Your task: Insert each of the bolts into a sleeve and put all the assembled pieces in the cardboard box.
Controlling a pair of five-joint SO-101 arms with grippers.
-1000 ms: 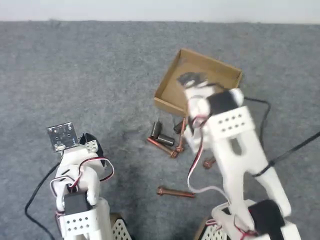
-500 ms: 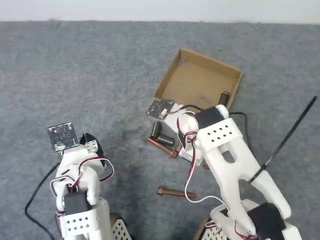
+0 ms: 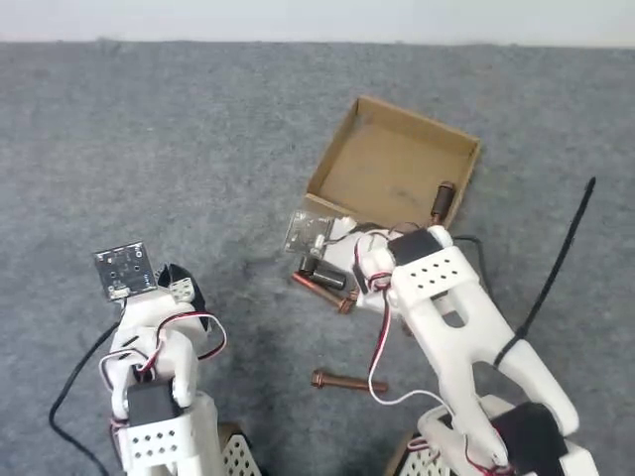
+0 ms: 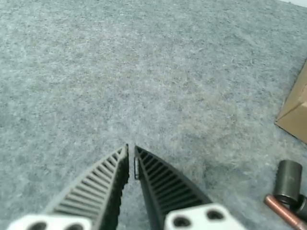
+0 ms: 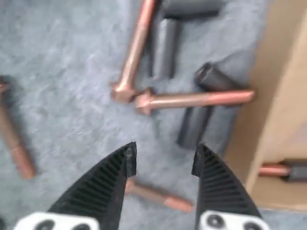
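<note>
Bolt [image 3: 349, 381] nearest the arm bases lay alone on the mat [image 3: 198, 129], well apart from the other parts. Left gripper [image 4: 130, 151] sat low over bare mat, off to the left of the parts. Its jaws were all but closed, just a sliver of gap, with nothing in them. Further out, loose bolts [image 5: 134, 48] and sleeves [image 5: 165, 48] lay in a cluster just in front of the box [image 3: 332, 198], one bolt resting across a sleeve. Right gripper [image 5: 165, 155] hung over that cluster with its jaws partly open and empty. Another bolt lay on the mat beneath the gap, not gripped. Farthest: one assembled piece [image 3: 442, 198] — bolt in sleeve — lay inside the box, against its right-hand wall in the high view.
</note>
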